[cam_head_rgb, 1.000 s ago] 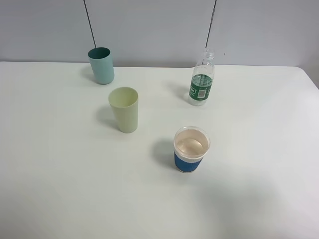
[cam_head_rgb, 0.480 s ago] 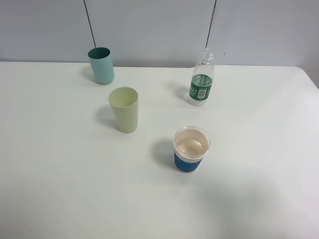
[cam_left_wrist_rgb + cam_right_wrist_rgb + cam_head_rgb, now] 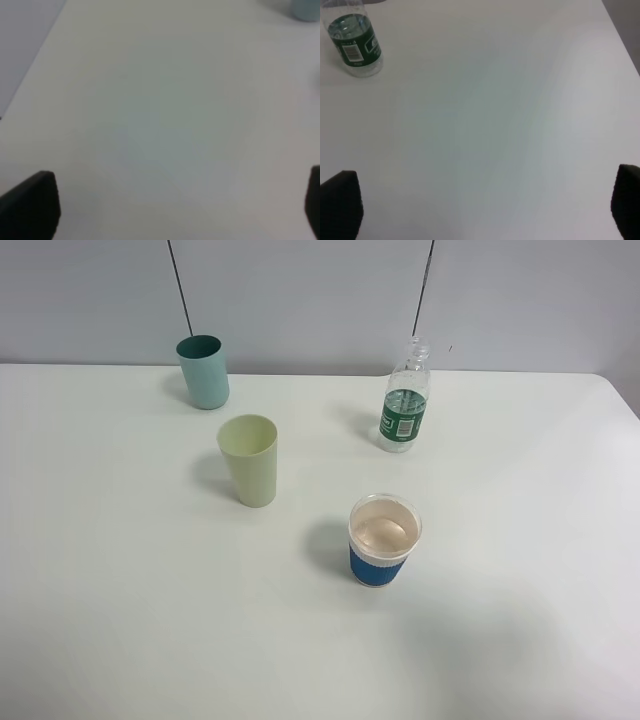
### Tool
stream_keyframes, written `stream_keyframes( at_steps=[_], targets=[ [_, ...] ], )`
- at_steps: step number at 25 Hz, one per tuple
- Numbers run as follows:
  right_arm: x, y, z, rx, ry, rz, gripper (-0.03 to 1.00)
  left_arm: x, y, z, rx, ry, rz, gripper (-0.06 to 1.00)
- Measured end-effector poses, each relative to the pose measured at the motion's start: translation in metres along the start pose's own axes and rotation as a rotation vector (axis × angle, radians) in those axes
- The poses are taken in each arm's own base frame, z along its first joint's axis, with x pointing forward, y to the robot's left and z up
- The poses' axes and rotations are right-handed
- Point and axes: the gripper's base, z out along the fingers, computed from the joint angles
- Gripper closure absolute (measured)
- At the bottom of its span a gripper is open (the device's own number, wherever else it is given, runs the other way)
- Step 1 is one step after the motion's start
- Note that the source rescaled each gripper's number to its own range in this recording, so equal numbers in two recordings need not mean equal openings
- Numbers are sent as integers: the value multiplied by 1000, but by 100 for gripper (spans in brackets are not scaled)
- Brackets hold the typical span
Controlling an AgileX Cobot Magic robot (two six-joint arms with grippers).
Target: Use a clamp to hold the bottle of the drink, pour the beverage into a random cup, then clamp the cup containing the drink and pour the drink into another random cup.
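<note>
The bottle (image 3: 405,400) stands uncapped at the far right of the white worktop (image 3: 120,590); its green label carries a barcode, the lettering too small to read. The pale yellow-green cup (image 3: 249,459) stands left of centre, plain, unmarked. The blue-banded cup (image 3: 383,540) is nearest — whether it holds any liquid is hard to judge. The teal cup (image 3: 203,371) stands far left. My left claw (image 3: 175,207) and right claw (image 3: 485,207) both spread wide, empty — only the dark tips show, blurred, cut off by the frame.

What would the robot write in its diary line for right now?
bottle: upright, cap off | yellow cup: untouched | blue cup: hard to judge whether it holds any liquid | both jaws: open, holding nothing
</note>
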Motion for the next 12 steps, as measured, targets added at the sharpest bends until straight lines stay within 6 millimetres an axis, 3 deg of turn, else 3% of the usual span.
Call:
stream_keyframes(
  at_steps=[12],
  targets=[
    [0, 0, 0, 0, 0, 0, -3, -1, -1, 0, 36, -6, 22, -5]
  ],
)
